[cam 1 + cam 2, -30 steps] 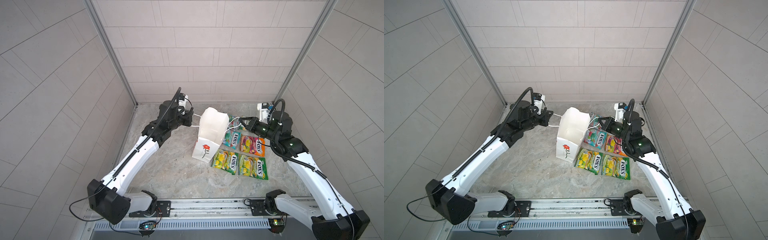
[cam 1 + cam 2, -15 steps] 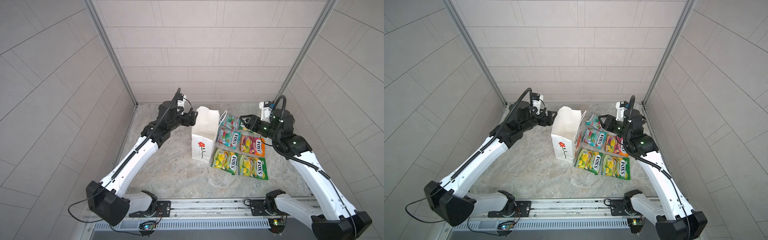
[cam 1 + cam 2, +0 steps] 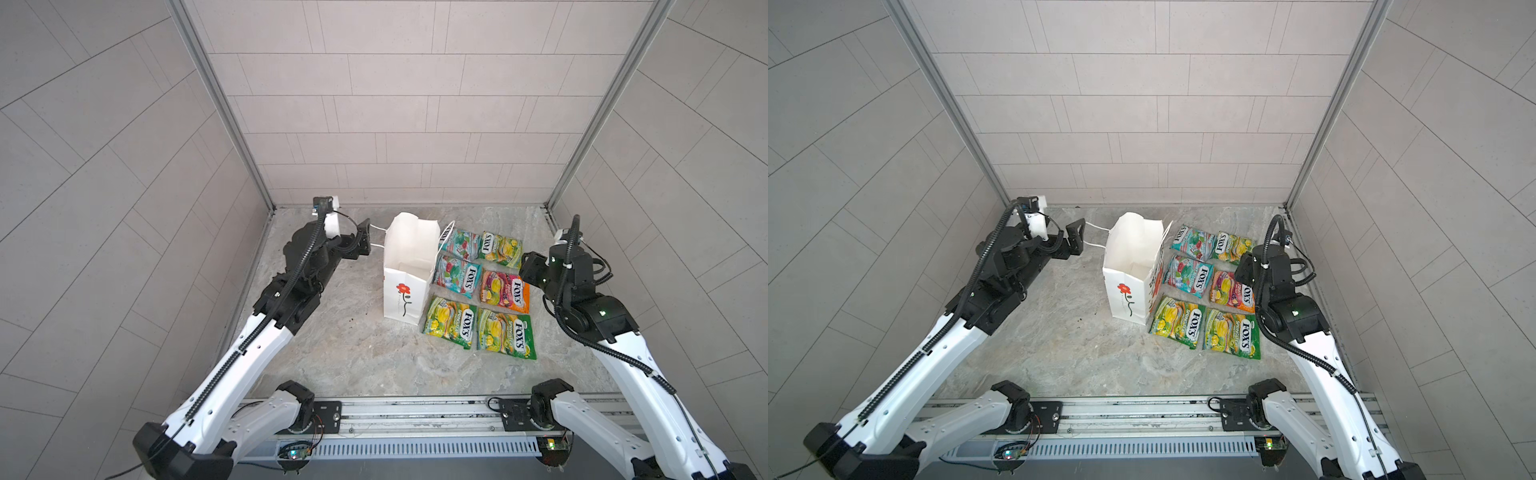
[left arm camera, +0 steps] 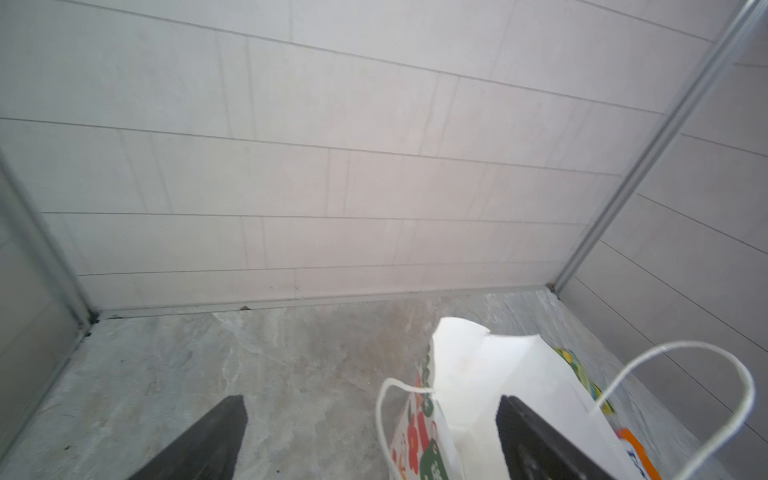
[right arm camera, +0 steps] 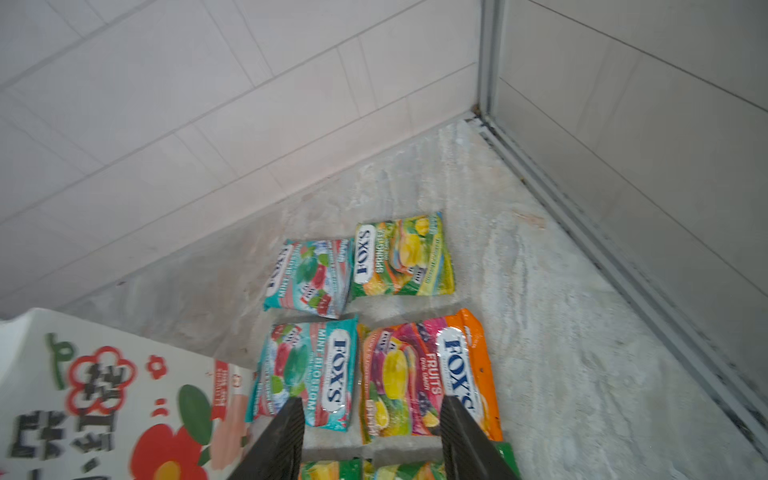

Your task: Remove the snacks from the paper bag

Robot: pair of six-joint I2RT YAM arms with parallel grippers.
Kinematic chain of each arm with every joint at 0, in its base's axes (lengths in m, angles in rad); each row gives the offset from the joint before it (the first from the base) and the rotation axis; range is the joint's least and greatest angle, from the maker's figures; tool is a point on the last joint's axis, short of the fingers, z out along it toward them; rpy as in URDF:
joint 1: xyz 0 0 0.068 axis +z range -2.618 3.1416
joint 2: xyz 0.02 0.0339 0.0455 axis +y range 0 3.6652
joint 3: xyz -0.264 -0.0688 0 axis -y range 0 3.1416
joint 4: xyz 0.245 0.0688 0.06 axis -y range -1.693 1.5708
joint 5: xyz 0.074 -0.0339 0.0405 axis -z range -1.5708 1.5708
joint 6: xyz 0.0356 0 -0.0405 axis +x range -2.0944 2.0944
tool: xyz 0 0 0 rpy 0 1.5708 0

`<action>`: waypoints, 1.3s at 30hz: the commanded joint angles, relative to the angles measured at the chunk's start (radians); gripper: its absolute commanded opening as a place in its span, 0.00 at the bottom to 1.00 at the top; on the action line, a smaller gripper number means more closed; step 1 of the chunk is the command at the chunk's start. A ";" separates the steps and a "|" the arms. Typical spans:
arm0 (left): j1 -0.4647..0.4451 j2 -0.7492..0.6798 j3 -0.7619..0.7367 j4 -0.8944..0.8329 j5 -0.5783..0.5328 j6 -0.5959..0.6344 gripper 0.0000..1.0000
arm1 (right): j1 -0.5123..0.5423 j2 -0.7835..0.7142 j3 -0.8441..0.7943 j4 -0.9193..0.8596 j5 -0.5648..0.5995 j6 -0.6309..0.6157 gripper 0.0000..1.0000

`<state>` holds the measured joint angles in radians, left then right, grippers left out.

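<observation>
Stone tabletop [image 3: 353, 357]: paper bag [image 3: 405, 291] upright, snacks [image 3: 505, 291] flat beside, possibly touching.

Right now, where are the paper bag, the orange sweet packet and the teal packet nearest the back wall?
paper bag [image 3: 415, 293]: in a top view, on its white front panel.
orange packet [image 3: 504, 291]: in a top view, middle of the wrapper.
back teal packet [image 5: 309, 276]: right wrist view, centre of its face.

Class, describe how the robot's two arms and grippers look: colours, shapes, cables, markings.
The left arm and right arm: white shells on long links, black joints, a black ribbed cable conduit outside each. Small green lights dot the right arm's joints. The left gripper and right gripper: black tapering fingers.
</observation>
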<state>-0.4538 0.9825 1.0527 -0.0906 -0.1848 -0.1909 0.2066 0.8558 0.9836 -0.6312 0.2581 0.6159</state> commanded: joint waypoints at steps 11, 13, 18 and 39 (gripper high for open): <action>0.039 -0.017 -0.074 0.063 -0.461 -0.124 1.00 | -0.080 0.023 -0.186 0.017 0.320 -0.076 0.54; 0.067 0.001 -0.074 0.062 -0.456 -0.136 1.00 | -0.093 0.029 -0.219 0.061 0.347 -0.098 0.55; 0.096 0.060 -0.082 0.119 -0.540 -0.037 1.00 | -0.129 0.025 -0.319 0.235 0.420 -0.134 0.55; 0.125 0.014 -0.571 0.447 -0.559 0.006 1.00 | -0.185 0.184 -0.654 1.044 0.377 -0.332 0.55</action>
<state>-0.3374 0.9733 0.5426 0.2035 -0.7322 -0.2367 0.0250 1.0237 0.3607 0.2699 0.6384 0.3264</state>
